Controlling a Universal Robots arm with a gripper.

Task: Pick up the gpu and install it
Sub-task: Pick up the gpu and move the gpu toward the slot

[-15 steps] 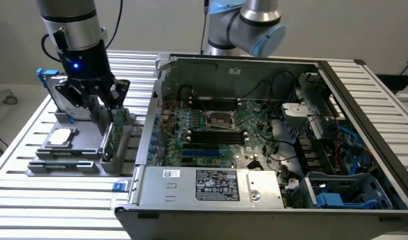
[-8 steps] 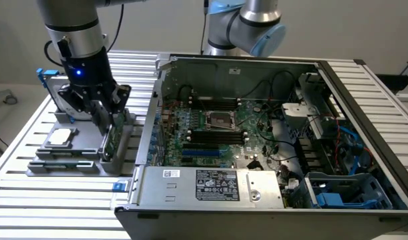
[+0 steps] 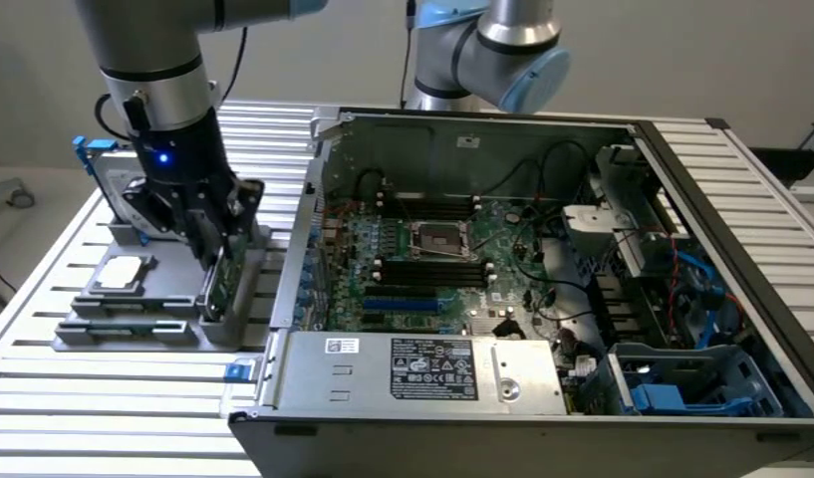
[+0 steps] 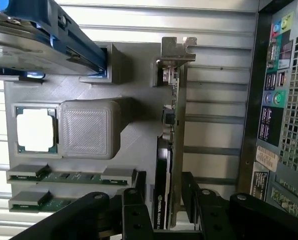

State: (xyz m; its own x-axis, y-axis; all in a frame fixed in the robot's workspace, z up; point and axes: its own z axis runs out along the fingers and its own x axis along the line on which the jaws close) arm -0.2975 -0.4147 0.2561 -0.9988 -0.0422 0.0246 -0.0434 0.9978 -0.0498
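Observation:
The gpu [image 4: 170, 120] stands on its edge in a slot of the grey holder [image 4: 134, 95], its silver bracket at the far end and its black cooler cover facing the holder's middle. My gripper [image 4: 164, 177] is open and low over the card, with one finger [image 4: 140, 182] on the cover side and the other on the green board side. Small gaps show on both sides. In the exterior view the gripper [image 3: 224, 239] hangs over the gpu [image 3: 218, 287] at the holder's edge nearest the computer case.
The open computer case [image 3: 420, 370] lies at the exterior view's right, its motherboard [image 3: 433, 269] exposed. On the holder [image 3: 128, 329] sit a blue-framed hard drive [image 4: 34, 35], a processor chip [image 4: 35, 129] and memory sticks [image 4: 64, 176]. A second arm [image 3: 493, 50] stands behind the case.

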